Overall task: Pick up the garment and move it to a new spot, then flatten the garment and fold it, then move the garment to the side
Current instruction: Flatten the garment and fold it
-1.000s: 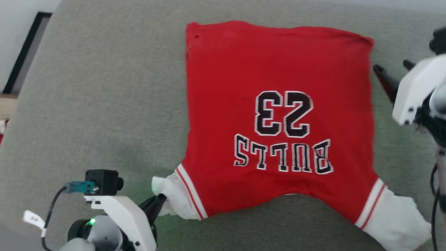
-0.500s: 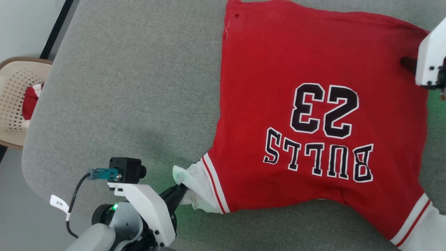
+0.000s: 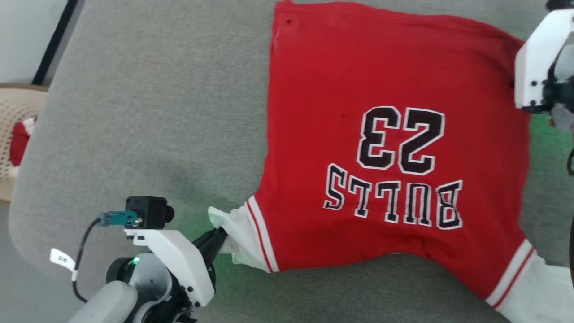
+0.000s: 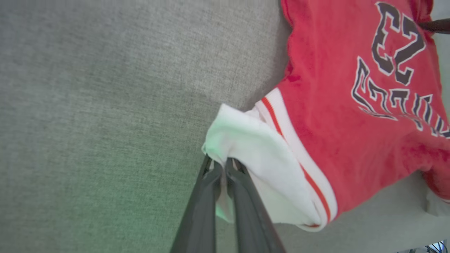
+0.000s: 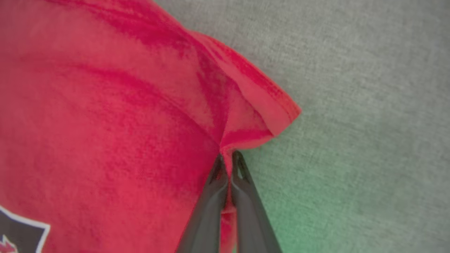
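garment (image 3: 381, 67) spread flat — left claw (image 4: 219, 165) clamped on white sleeve (image 4: 249, 144), right claw (image 5: 228, 156) clamped on red corner (image 5: 267, 112)

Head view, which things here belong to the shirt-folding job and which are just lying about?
Job: jersey; left jaws shut on its white sleeve; right jaws shut on its red edge; grey surface.
Lying about: beige basket or chair; red cloth in it.
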You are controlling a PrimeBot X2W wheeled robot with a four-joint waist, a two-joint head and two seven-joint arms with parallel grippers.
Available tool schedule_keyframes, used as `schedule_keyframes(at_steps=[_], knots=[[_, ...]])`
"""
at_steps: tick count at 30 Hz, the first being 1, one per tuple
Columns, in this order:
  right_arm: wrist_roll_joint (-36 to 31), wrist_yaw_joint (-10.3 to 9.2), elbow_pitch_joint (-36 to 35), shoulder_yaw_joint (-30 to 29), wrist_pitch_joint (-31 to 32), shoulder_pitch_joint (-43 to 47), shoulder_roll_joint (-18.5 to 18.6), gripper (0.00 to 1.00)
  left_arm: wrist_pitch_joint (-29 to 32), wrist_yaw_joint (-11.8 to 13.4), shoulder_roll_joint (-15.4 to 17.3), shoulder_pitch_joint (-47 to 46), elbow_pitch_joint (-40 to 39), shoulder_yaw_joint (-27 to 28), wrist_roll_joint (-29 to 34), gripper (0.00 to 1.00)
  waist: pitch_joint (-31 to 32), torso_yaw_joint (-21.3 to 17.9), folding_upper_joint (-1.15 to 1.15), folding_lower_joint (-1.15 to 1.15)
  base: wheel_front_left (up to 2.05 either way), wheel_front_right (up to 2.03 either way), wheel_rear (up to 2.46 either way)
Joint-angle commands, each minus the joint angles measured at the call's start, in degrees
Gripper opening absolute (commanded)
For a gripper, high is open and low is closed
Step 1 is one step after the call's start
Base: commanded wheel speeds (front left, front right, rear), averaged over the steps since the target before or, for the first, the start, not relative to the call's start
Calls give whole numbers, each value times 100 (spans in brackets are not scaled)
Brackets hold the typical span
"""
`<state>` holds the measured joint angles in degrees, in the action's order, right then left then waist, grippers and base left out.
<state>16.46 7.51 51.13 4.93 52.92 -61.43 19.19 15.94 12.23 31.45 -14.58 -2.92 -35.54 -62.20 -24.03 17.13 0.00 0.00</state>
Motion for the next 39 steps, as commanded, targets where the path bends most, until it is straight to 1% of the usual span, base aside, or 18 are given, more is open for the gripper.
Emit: schedule_keyframes(at_steps=[1, 5, 11, 14, 17, 20, 23, 25, 27, 28, 29, 30, 31, 34, 37, 39], knots=[[94, -4, 92, 101, 127, 379, 34, 0, -38, 26, 45, 28, -26, 37, -46, 0, 104, -164, 0, 0, 0, 0, 0], [719, -4, -564, 511, 205, 663, 145, 0, -83, 103, 197, 124, -98, 121, 19, 0, 260, -496, 0, 0, 0, 0, 0], [1625, -4, -2002, 999, 566, 1634, 428, 0, -128, 280, 420, 320, -236, 262, 8, 0, 539, -1020, 0, 0, 0, 0, 0], [2000, -3, -2816, 1064, 791, 2294, 554, 0, -139, 352, 512, 419, -327, 323, -5, 0, 657, -1250, 0, 0, 0, 0, 0], [2293, -3, -3592, 936, 983, 3040, 617, 0, -133, 415, 591, 496, -407, 363, -15, 0, 767, -1426, 0, 0, 0, 0, 0], [2404, -3, -4294, 703, 1189, 3805, 611, 0, -107, 449, 595, 559, -474, 351, -40, 0, 835, -1523, 0, 0, 0, 0, 0], [2228, -3, -4830, 405, 1308, 4477, 521, 0, -103, 475, 608, 561, -510, 364, -53, 0, 890, -1570, 0, 0, 0, 0, 0], [2047, -3, -5015, 246, 1337, 4871, 409, 0, -94, 479, 605, 584, -518, 355, -61, 0, 921, -1579, 0, 0, 0, 0, 0], [1771, -3, -5104, 81, 1167, 5115, 278, 0, -87, 456, 581, 580, -519, 334, -73, 0, 955, -1559, 0, 0, 0, 0, 0], [1628, -3, -5110, 53, 1052, 5219, 213, 10, -83, 446, 576, 579, -513, 331, -78, 0, 970, -1553, 0, 0, 0, 0, 0], [1508, -4, -5053, -8, 921, 5318, 117, 37, -79, 437, 570, 581, -501, 323, -81, 0, 988, -1546, 0, 0, 0, 0, 0], [1405, -3, -4993, -42, 787, 5393, 28, 96, -84, 432, 561, 583, -490, 319, -85, 0, 1003, -1536, 0, 0, 0, 0, 0], [1331, -3, -4938, -52, 669, 5435, -41, 100, -95, 430, 552, 592, -479, 318, -96, 0, 1020, -1527, 0, 0, 0, 0, 0], [1121, -5, -4855, -204, 429, 5507, -178, 100, -110, 433, 553, 620, -466, 319, -108, 0, 1059, -1495, 0, 0, 0, 0, 0], [1080, -5, -4956, -307, 391, 5497, -223, 100, -129, 445, 560, 644, -488, 338, -127, 0, 1079, -1493, 0, 0, 0, 0, 0], [1069, -3, -5151, -413, 388, 5455, -265, 100, -133, 460, 577, 663, -509, 357, -133, 0, 1091, -1488, 0, 0, 0, 0, 0]])
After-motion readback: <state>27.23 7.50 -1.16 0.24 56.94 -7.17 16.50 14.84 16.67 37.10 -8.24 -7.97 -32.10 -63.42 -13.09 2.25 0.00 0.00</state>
